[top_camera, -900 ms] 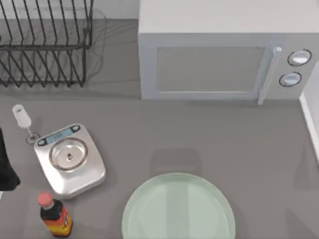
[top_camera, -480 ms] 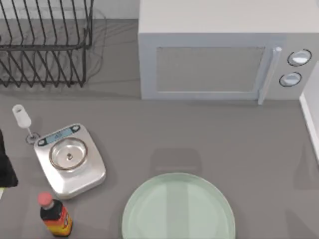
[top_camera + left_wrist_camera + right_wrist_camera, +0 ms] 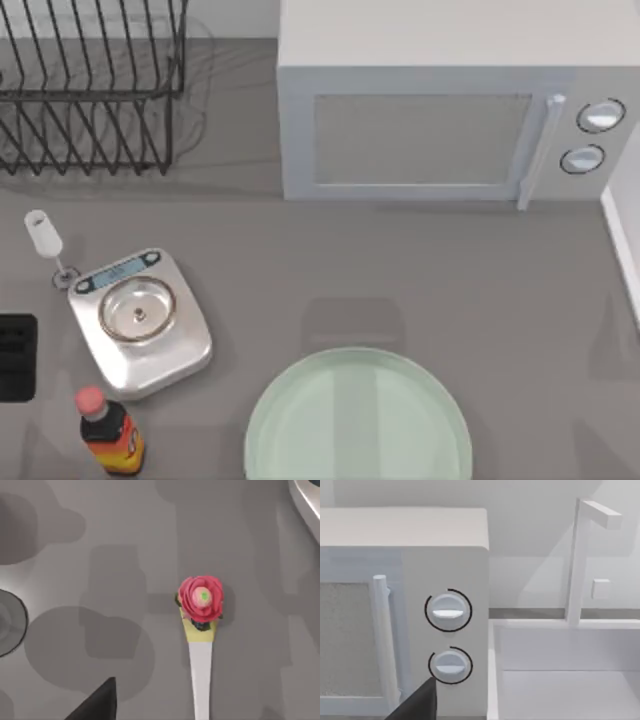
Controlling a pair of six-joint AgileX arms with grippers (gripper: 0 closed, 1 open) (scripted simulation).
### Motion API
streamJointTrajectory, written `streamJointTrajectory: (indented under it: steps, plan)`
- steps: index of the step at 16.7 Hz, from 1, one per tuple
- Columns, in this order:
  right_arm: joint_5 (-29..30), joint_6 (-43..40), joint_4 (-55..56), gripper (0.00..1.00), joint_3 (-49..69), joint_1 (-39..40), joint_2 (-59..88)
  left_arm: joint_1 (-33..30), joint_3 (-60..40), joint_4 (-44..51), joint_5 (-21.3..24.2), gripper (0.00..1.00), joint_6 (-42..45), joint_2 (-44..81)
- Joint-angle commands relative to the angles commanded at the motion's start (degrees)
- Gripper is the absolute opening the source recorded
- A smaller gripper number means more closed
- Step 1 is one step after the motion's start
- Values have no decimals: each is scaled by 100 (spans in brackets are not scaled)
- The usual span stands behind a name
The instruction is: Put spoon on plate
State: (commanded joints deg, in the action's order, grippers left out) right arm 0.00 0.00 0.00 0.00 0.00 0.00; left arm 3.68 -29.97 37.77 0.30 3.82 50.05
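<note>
Currently spoon on counter, ten o'clock of plate; left gripper above handle, finger state unclear.

Even, bright light; soft overlapping shadows fall on the table.

The left arm's dark, blocky gripper sits at the far left edge of the table in the top view, low on that side. In the left wrist view one black, wedge-shaped fingertip juts in, pointing down toward the table. In the right wrist view a matching black fingertip shows, held level and facing the back of the scene
</note>
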Motion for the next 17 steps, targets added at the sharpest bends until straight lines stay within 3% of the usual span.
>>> streamJointTrajectory:
  steps: [8, 17]
  plan:
    - [0, 0, 0, 100, 0, 0, 0, 239, -1831, 2069, -19, 100, 217, 2742]
    - [0, 0, 0, 100, 0, 0, 0, 243, -1945, 2145, -25, 100, 227, 2990]
